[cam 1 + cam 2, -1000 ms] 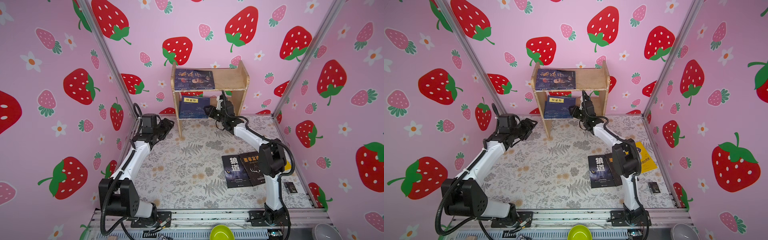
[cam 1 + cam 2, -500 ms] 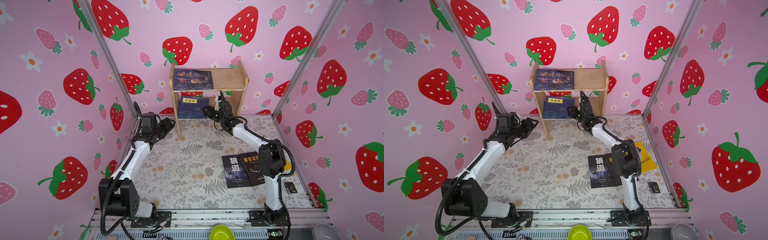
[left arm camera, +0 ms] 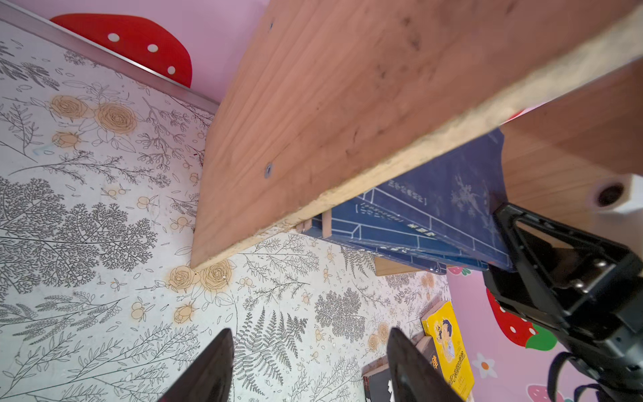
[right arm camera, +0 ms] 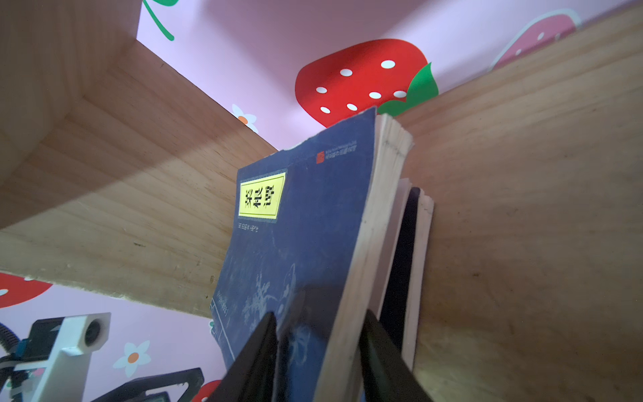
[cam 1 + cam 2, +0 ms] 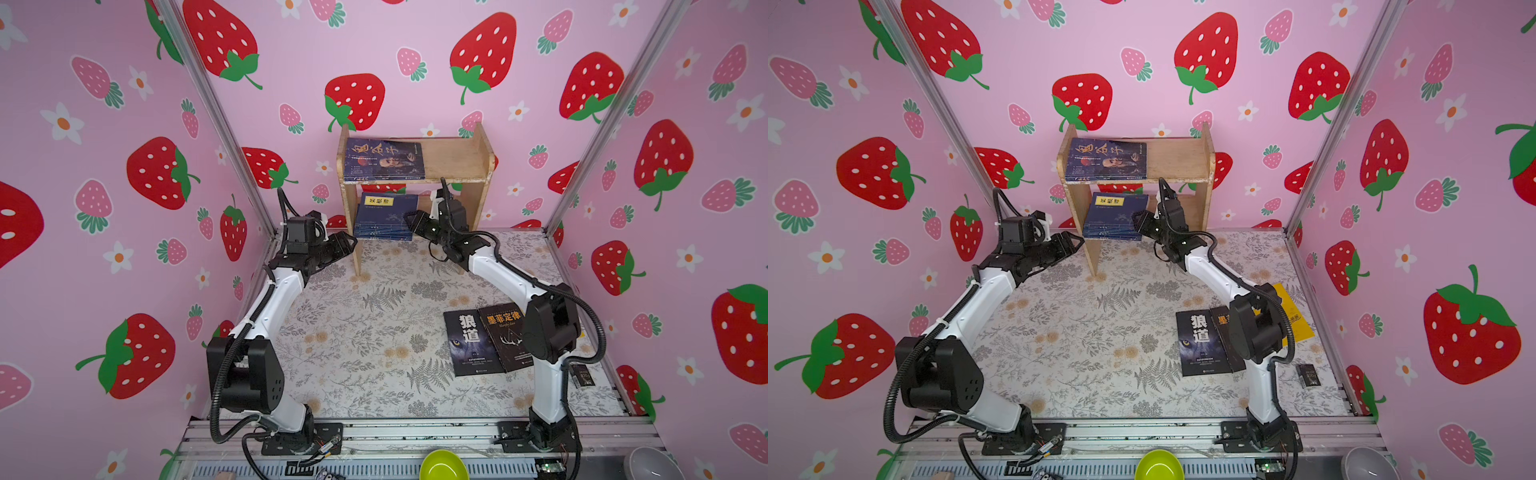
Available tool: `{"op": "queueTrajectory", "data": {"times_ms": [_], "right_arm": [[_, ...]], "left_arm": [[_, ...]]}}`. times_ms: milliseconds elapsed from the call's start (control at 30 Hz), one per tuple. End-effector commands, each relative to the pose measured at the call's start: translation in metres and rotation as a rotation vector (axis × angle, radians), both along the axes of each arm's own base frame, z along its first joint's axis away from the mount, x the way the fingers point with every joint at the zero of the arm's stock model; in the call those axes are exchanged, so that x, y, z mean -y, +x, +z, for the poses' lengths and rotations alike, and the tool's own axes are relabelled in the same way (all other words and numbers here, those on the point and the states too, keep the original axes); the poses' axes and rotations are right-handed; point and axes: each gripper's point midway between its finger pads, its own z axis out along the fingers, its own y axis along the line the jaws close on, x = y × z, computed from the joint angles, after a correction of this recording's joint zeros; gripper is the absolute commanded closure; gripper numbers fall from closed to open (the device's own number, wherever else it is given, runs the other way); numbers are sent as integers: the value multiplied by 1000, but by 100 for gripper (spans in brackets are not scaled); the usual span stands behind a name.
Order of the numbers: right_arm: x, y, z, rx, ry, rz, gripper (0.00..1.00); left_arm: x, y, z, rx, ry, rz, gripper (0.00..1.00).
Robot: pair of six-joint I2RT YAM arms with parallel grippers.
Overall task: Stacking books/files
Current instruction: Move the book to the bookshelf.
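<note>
The right gripper (image 4: 318,315) is clamped on the top navy book (image 4: 299,222) of the pile (image 5: 382,232) on the shelf's (image 5: 457,160) lower level, the left gripper (image 3: 309,332) apart nearby, so the book should probably be held level and squared to the pile before release.

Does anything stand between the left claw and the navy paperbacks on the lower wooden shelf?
Yes. The shelf's wooden side panel stands between the open left gripper and the navy paperbacks; the left wrist view shows them only past its front edge.
</note>
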Motion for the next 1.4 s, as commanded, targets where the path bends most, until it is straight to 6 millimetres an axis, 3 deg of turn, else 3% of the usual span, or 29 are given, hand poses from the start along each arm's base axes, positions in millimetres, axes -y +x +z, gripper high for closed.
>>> {"op": "queueTrajectory", "data": {"times_ms": [0,233,733,1033,1133,1267,1367], "right_arm": [[-18,-26,28,17,50,79,50],[-10,-22,8,-40,-2,32,43],[12,-25,27,18,-81,-36,36],[8,-26,28,13,-72,-20,37],[7,-21,25,19,-79,-22,42],[6,-16,25,11,-44,-20,65],[4,-16,26,12,-7,-6,70]], "left_arm": [[1,0,14,34,6,-24,30],[1,0,16,32,10,-21,30],[1,-1,9,13,0,-19,30],[2,0,9,12,-17,-18,30],[2,0,9,12,-16,-16,30],[1,-2,7,6,-11,-9,30],[-1,-3,5,-1,-7,-3,30]]}}
